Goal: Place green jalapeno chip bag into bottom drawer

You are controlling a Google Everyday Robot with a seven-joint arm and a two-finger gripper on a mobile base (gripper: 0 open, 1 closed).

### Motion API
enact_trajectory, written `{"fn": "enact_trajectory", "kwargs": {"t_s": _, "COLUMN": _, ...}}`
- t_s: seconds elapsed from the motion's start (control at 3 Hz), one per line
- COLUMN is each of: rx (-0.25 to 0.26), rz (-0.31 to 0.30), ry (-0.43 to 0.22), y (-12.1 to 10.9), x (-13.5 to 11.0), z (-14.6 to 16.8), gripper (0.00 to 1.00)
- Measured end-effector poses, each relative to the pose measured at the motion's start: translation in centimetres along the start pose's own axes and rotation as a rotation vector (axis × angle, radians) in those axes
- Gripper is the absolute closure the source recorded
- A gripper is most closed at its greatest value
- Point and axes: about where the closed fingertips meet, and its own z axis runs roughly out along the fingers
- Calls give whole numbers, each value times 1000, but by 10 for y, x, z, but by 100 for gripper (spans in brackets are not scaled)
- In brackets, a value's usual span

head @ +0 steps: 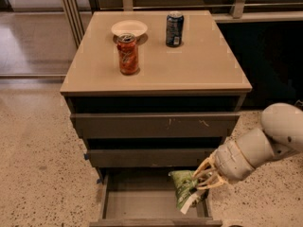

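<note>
The green jalapeno chip bag is a glossy green bag with white markings. It hangs over the right side of the open bottom drawer, partly inside the tray. My gripper comes in from the right on a pale arm and is shut on the bag's upper right edge. The bottom drawer is pulled out at the foot of the cabinet, and its floor is bare to the left of the bag.
The cabinet top holds a red-orange can, a dark blue can and a white bowl. Two upper drawers are shut. Speckled floor lies left and right of the cabinet.
</note>
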Motion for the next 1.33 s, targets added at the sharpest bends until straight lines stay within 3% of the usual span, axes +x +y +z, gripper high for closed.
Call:
{"fn": "enact_trajectory", "kwargs": {"t_s": 0.33, "rx": 59, "rz": 60, "ry": 15, "y": 4, "x": 91, "z": 58, "gripper": 100}}
{"fn": "enact_trajectory", "kwargs": {"t_s": 0.67, "rx": 106, "rz": 121, "ry": 1, "y": -1, "x": 168, "z": 109, "gripper": 100}}
{"fn": "enact_trajectory", "kwargs": {"t_s": 1.0, "rx": 114, "rz": 172, "ry": -48, "y": 4, "x": 221, "z": 159, "gripper": 100}}
{"fn": "enact_trajectory", "kwargs": {"t_s": 1.33, "rx": 115, "rz": 170, "ry": -42, "y": 4, "x": 222, "z": 162, "gripper": 100}}
